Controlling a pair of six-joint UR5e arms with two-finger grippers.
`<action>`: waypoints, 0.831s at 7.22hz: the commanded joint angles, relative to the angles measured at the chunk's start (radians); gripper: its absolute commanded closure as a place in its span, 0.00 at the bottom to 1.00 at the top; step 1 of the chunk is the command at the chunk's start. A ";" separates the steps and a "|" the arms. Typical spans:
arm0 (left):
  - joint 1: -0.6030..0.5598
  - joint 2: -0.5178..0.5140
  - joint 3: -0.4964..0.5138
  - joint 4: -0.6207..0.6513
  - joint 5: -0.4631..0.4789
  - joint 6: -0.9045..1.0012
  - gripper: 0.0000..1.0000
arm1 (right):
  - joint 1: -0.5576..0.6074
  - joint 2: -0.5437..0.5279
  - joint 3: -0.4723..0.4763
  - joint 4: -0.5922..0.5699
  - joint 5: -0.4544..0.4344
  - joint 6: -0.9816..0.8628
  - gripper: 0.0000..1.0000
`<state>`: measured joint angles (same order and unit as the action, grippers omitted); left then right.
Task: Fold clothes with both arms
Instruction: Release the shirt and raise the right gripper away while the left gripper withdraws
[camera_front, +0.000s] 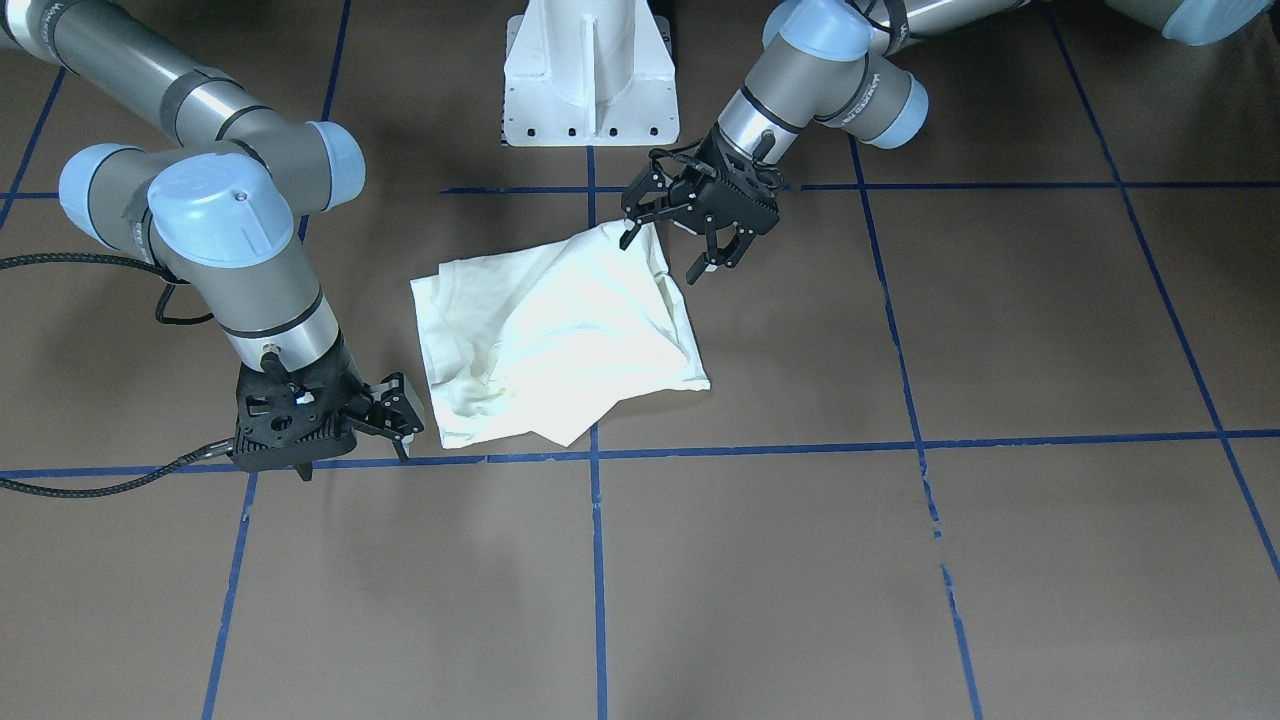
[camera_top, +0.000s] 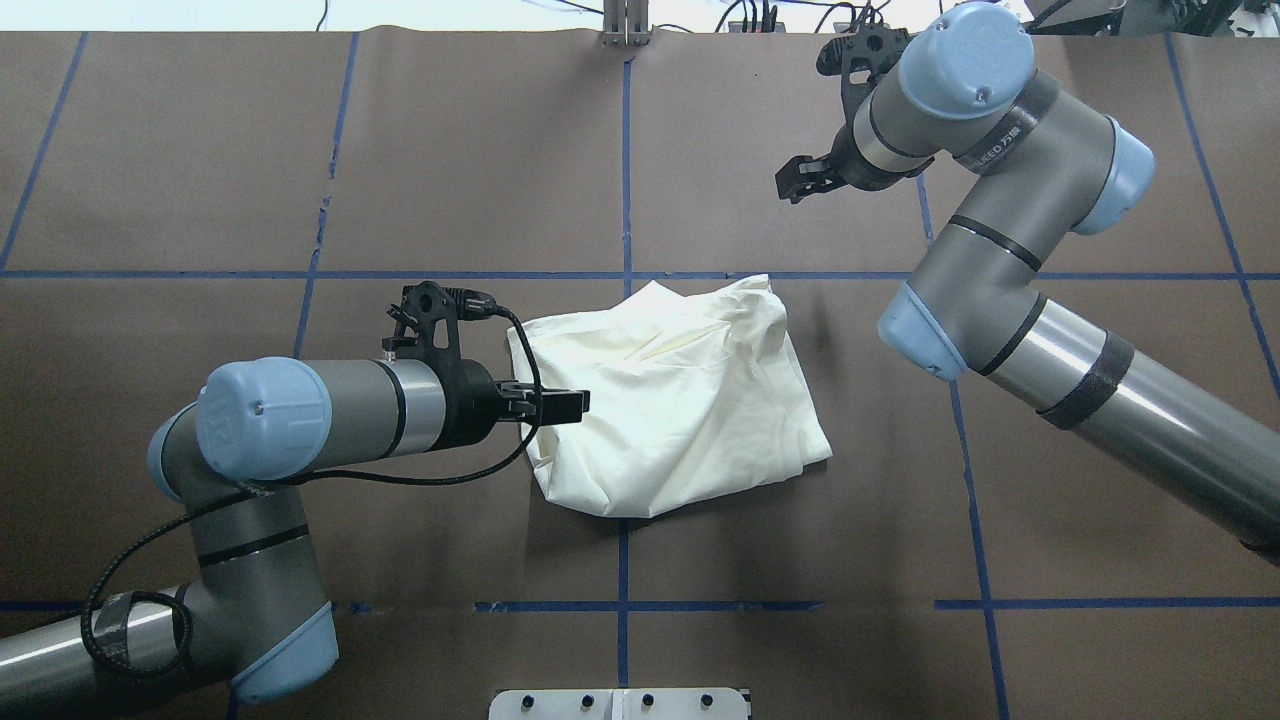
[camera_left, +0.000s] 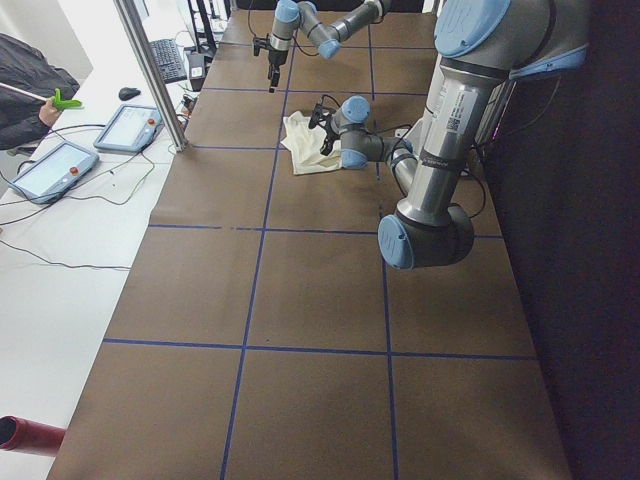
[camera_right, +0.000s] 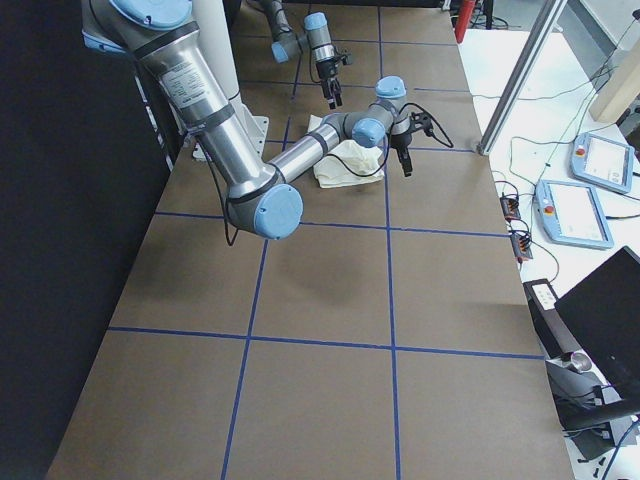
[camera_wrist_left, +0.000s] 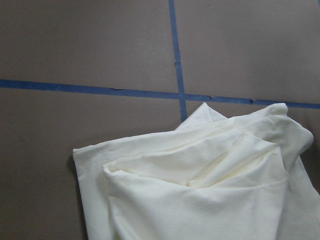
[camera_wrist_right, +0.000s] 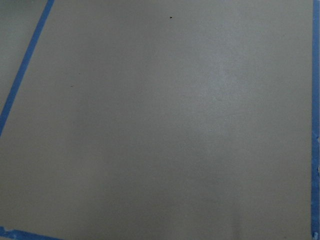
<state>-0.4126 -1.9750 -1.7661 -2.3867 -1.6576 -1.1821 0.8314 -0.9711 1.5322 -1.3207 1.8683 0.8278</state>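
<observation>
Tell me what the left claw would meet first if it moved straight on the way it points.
Most likely the shirt: the open left claw aims at its crumpled edge, with nothing between them. Whether it touches the cloth at this moment, I cannot tell.

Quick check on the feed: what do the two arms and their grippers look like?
Both the left arm and the right arm are silver-grey tubes with light blue joint caps, black rings and white lettering near the wrist. A black braided cable runs along each. The left gripper and the right gripper are black, skeletal two-finger linkages.
</observation>
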 joint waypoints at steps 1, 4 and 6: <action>0.043 -0.007 -0.001 -0.101 0.002 -0.058 0.00 | 0.008 -0.004 0.002 0.000 0.002 0.001 0.00; 0.078 -0.016 0.054 -0.155 0.009 -0.322 0.00 | 0.008 -0.009 0.002 0.001 0.002 0.001 0.00; 0.084 -0.022 0.076 -0.160 0.009 -0.427 0.00 | 0.008 -0.011 0.002 0.001 0.002 0.001 0.00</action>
<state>-0.3336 -1.9924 -1.7047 -2.5437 -1.6492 -1.5437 0.8390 -0.9801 1.5337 -1.3192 1.8699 0.8283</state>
